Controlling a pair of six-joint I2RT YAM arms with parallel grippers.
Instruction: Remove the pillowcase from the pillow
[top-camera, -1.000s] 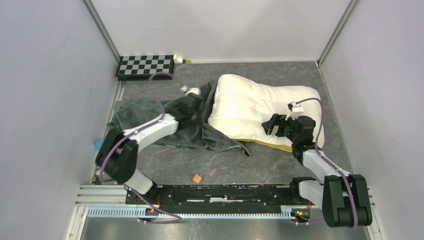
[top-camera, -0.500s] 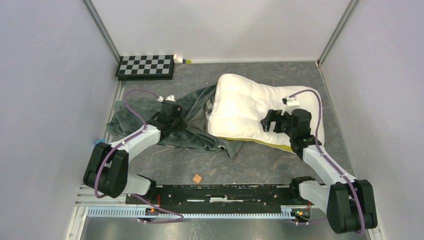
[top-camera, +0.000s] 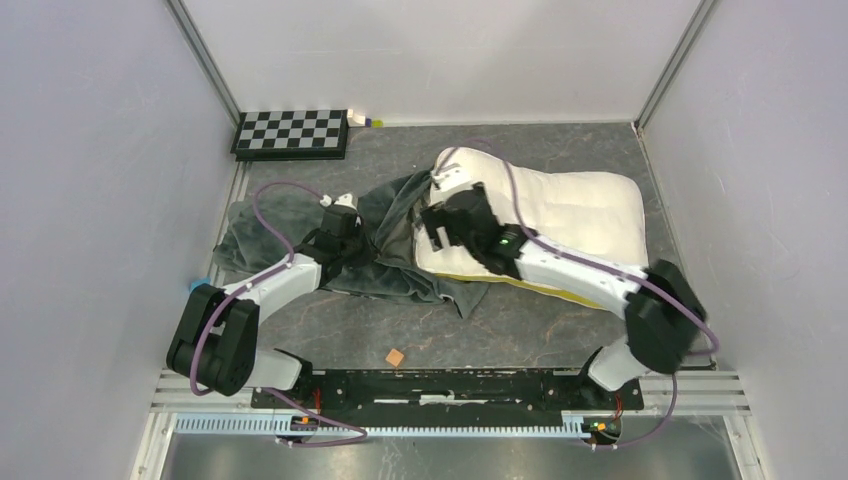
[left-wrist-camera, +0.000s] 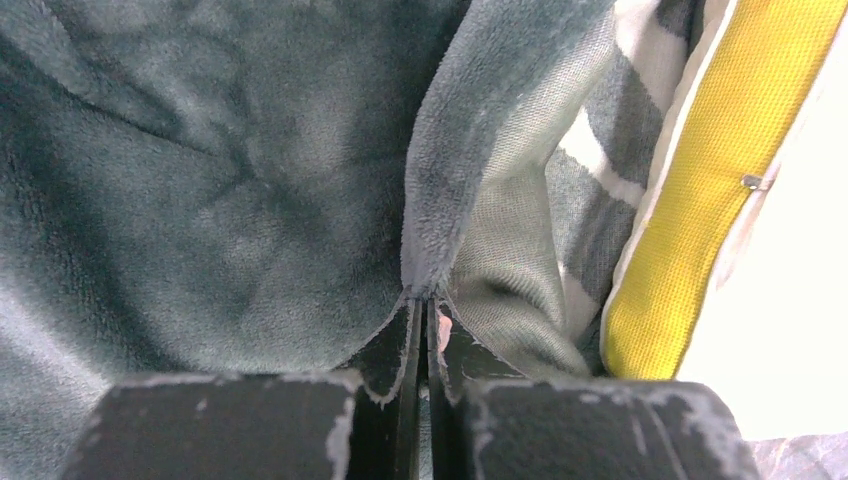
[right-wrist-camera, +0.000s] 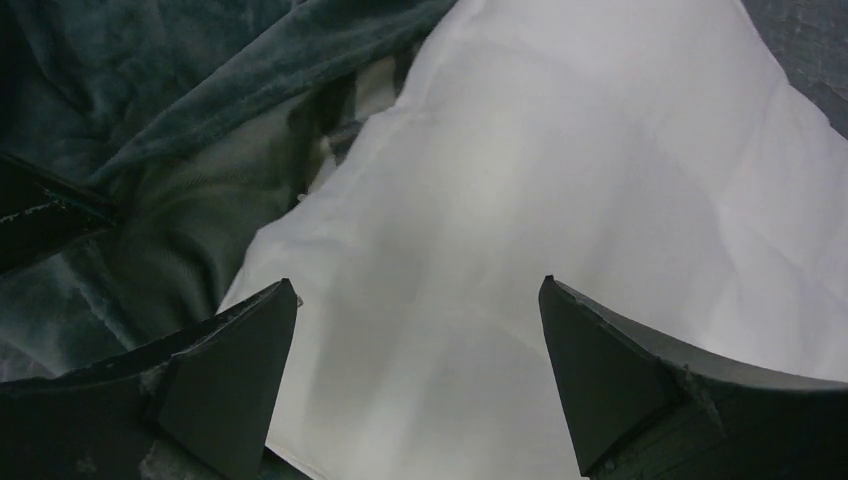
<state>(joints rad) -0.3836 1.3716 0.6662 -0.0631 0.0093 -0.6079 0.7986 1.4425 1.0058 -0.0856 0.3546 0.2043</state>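
Note:
The dark grey-green pillowcase (top-camera: 270, 225) lies crumpled left of the white quilted pillow (top-camera: 570, 205), its open end still under the pillow's left edge. My left gripper (top-camera: 352, 240) is shut on a fold of the pillowcase (left-wrist-camera: 440, 200); striped lining and the pillow's yellow edge (left-wrist-camera: 700, 170) show to its right. My right gripper (top-camera: 432, 222) is open over the pillow's left end, its fingers spread above the white pillow (right-wrist-camera: 520, 250), with the pillowcase (right-wrist-camera: 150, 130) to its left.
A checkerboard (top-camera: 290, 132) lies at the back left with a small bottle beside it. A small orange cube (top-camera: 395, 356) sits near the front rail. Grey walls close in left, right and back.
My right arm has swung left across the pillow, from its right end to its left end. My left gripper pulled the pillowcase left earlier and now holds nearly still.

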